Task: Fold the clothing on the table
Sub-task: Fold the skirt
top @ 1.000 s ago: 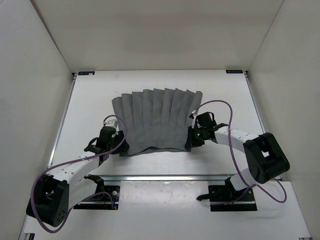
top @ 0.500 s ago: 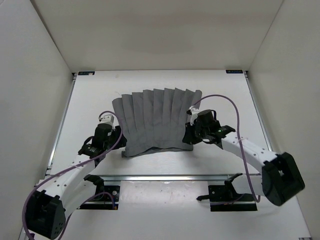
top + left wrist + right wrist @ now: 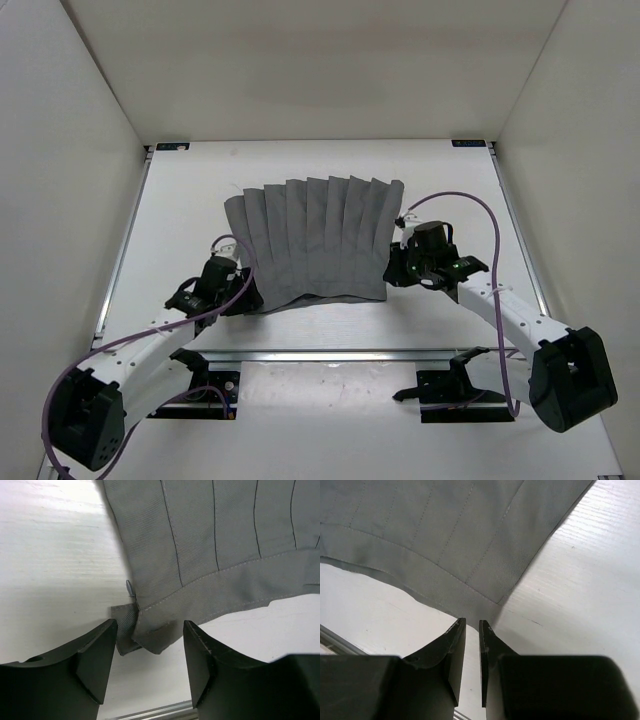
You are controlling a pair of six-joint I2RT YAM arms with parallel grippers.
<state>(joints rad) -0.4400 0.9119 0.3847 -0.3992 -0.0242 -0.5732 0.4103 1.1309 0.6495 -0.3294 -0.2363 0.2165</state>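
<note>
While the clothing is lying flat on the table, its long axis running between the two pairs of jaws, the left jaws are standing apart with the waistband corner just ahead, between their tips. The right jaws are showing only a narrow slit, gripping nothing, the other corner just ahead; bare table is lying beyond the hem.

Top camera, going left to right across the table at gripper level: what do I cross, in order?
left gripper → clothing → right gripper
</note>
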